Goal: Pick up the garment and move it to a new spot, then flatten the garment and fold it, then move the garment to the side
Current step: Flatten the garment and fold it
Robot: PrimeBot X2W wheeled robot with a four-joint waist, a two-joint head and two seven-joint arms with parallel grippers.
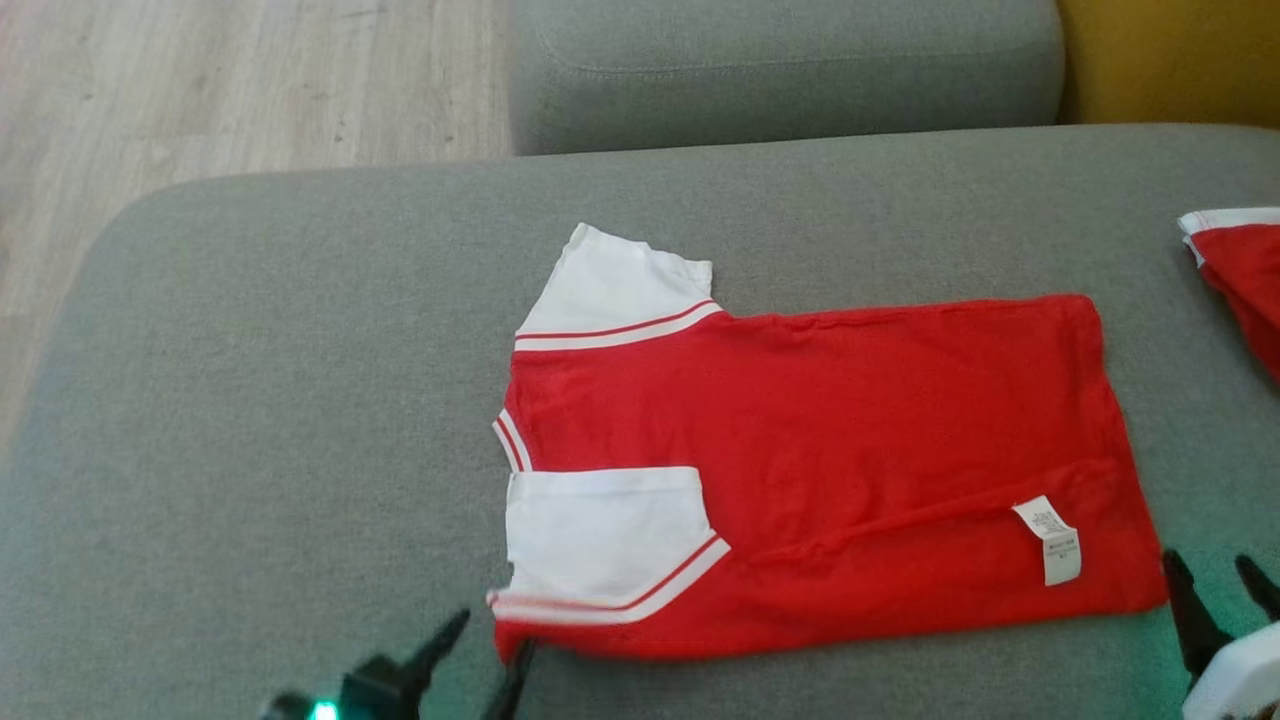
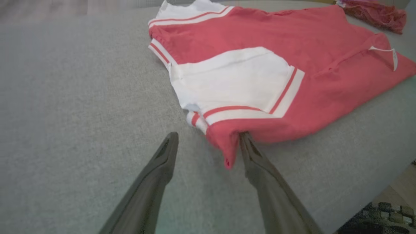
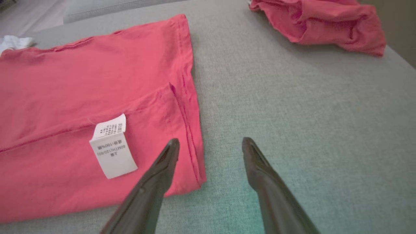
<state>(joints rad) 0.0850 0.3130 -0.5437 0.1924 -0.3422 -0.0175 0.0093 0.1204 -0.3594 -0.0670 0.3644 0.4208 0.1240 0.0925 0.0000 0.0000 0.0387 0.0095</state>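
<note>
The garment (image 1: 850, 420), a red T-shirt with white sleeves, lies flat on the grey sofa cushion (image 1: 280, 420). Its near side is folded over, with one white sleeve (image 1: 600, 535) on top and a white label (image 1: 1048, 540) showing. My left gripper (image 1: 492, 635) is open at the near left corner. In the left wrist view that red corner (image 2: 227, 152) lies loose between the spread fingers of the left gripper (image 2: 209, 135). My right gripper (image 1: 1208, 560) is open at the near right corner. In the right wrist view the right gripper (image 3: 210, 140) has one finger above the hem (image 3: 191, 130).
A second red garment (image 1: 1240, 270) lies crumpled at the cushion's right edge, also far right in the right wrist view (image 3: 318, 22). A grey back cushion (image 1: 780, 70) stands behind, with wooden floor (image 1: 200, 80) to the left.
</note>
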